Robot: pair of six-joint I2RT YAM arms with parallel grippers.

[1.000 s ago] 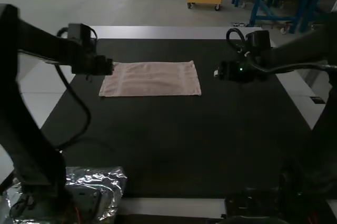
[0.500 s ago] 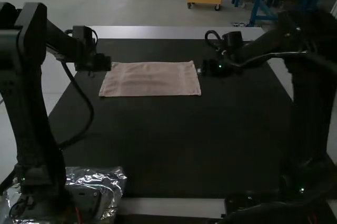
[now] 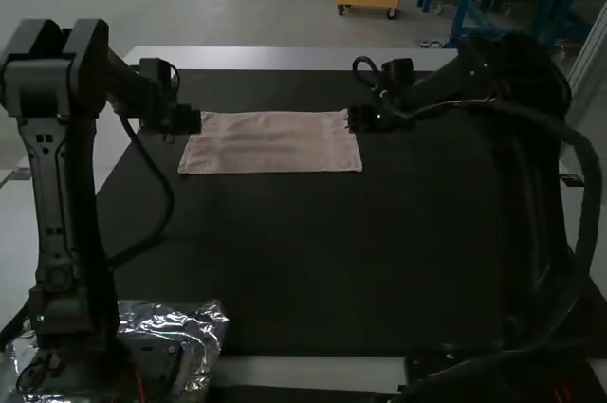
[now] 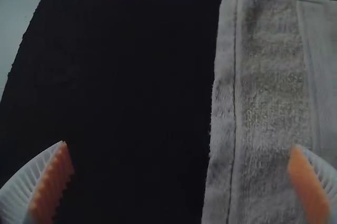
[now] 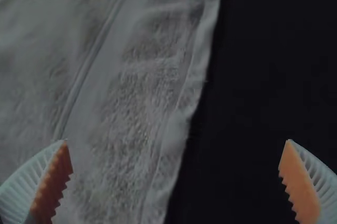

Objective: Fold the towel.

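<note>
Towel (image 3: pixel 270 144) lies btwn L gripper (image 3: pixel 194 121) & R gripper (image 3: pixel 354 119).

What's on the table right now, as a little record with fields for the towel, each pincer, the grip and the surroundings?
towel: pale pink, lying flat, long sides running left to right
left pincer: open, by the towel's far left corner
right pincer: open, by the far right corner
grip: towel held by neither
surface: dark tabletop with a light border
nearby: crinkled shiny sheet around the left arm's base
</note>
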